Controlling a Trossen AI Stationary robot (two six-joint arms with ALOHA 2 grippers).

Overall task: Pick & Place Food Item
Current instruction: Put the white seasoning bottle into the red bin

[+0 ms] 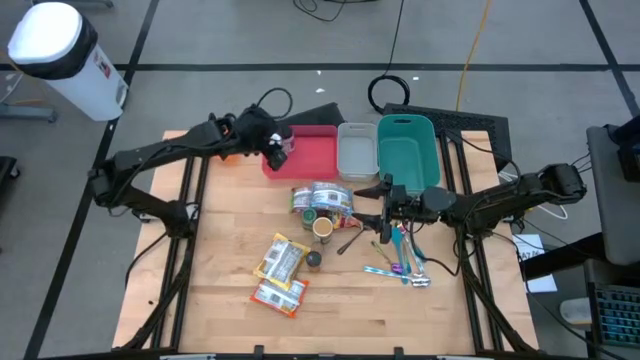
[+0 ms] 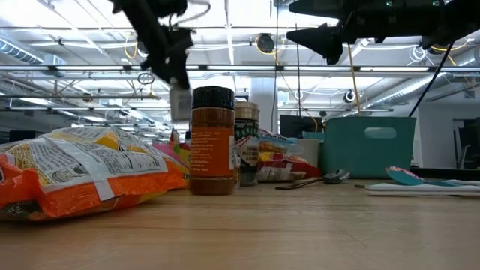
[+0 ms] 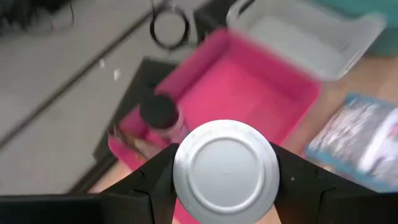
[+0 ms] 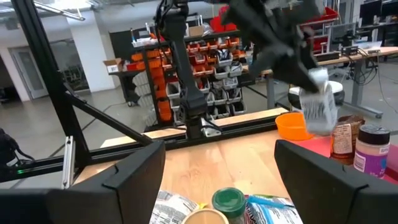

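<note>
Silver-lidded jar (image 3: 225, 170) sits pinched between the left gripper's (image 3: 225, 186) dark fingers, held in the air above the pink bin (image 1: 310, 152) at the table's far side; in the low view the same jar (image 2: 180, 101) hangs well clear of the wood. Inside that pink bin stands a small purple-labelled jar with a dark cap (image 3: 160, 118), close to the bin's left wall. A clear bin (image 1: 357, 152) sits just beside the pink one, and a teal bin (image 1: 408, 150) beside that.

The right gripper (image 1: 386, 208) hovers near the teal bin's front edge with its fingers spread and nothing between them, above a scatter of teal and purple utensils (image 1: 400, 260).

On the pale wooden table (image 1: 220, 300) lie two orange snack bags (image 1: 280, 272), a spice bottle with a black cap (image 2: 212, 140), a green-lidded can (image 4: 228, 200), a few packets (image 1: 322, 197) and a metal spoon (image 2: 319, 180).

Beyond the table the floor is grey, with dark tape lines and loose cables (image 1: 395, 88), and a white cylindrical bin (image 1: 60, 55) stands off the far left corner. The right wrist view looks across to shelves of orange storage trays (image 4: 214, 68) and desks; the low view shows a ceiling of beams and pipes.
</note>
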